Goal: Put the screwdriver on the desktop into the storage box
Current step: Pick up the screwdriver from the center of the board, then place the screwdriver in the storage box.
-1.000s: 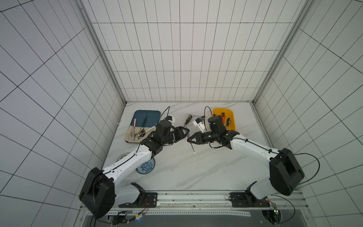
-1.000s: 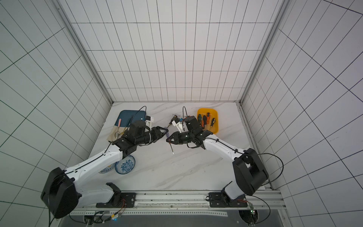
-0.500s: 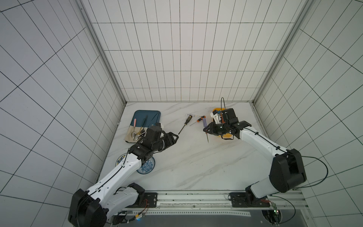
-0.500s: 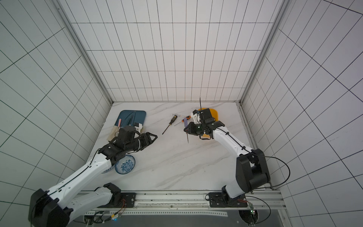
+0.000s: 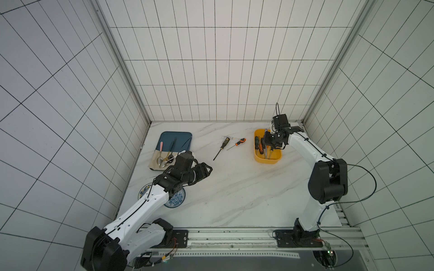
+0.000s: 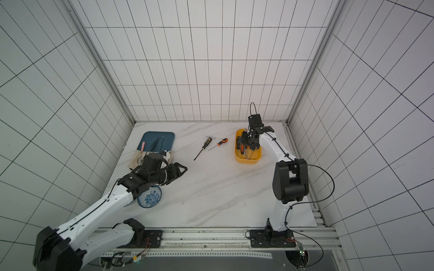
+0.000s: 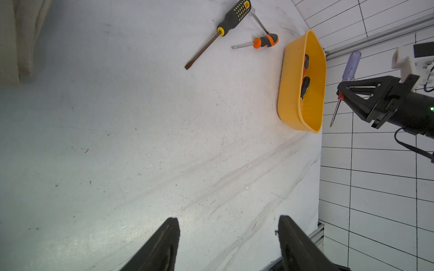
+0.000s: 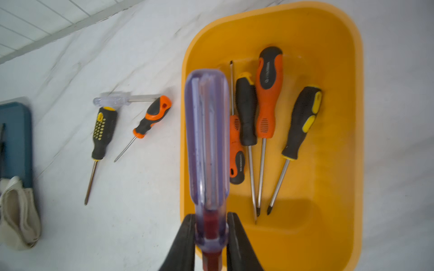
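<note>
**Screwdriver point(image 8: 206, 140) brought over the storage box point(image 5: 267, 160), not yet released**

The purple-handled screwdriver is pinched at the neck of its handle by the right gripper point(image 8: 210, 225) and held raised over the storage box, about above its rim in the right wrist view. Stored screwdrivers point(image 8: 267, 93) are already lying inside. A second earlier both grippers were met together well apart from the box. Since then the tool has been carried across by the right arm alone. The left gripper point(image 7: 229, 225) has been drawn back, its fingers spread and empty. Only the release is judged to remain for this one. Three loose screwdrivers point(image 5: 224, 144) are left on the desktop point(image 5: 234, 187) near the box.
</note>
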Robot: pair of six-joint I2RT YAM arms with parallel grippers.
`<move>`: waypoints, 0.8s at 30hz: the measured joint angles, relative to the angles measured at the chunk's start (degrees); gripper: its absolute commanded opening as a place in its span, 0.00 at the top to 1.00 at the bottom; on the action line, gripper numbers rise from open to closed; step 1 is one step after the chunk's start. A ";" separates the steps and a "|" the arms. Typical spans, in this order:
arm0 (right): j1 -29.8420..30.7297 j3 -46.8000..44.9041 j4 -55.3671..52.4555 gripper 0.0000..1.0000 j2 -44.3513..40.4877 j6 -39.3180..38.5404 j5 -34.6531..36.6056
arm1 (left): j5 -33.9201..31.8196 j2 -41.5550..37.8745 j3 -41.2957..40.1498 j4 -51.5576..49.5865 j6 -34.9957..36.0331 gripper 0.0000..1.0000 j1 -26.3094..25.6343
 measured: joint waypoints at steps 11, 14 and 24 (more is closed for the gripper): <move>-3.30 8.70 -3.26 0.89 10.14 -1.46 7.76 | 0.87 -1.05 -0.87 -0.11 -0.04 0.30 0.00; -3.65 9.53 -3.82 0.88 12.61 -1.81 8.79 | 0.94 -1.05 -0.90 -0.11 -0.09 0.30 0.00; -4.02 12.11 -5.51 0.85 18.16 -2.69 9.49 | 1.14 -1.03 -1.05 -0.20 -0.24 0.30 0.00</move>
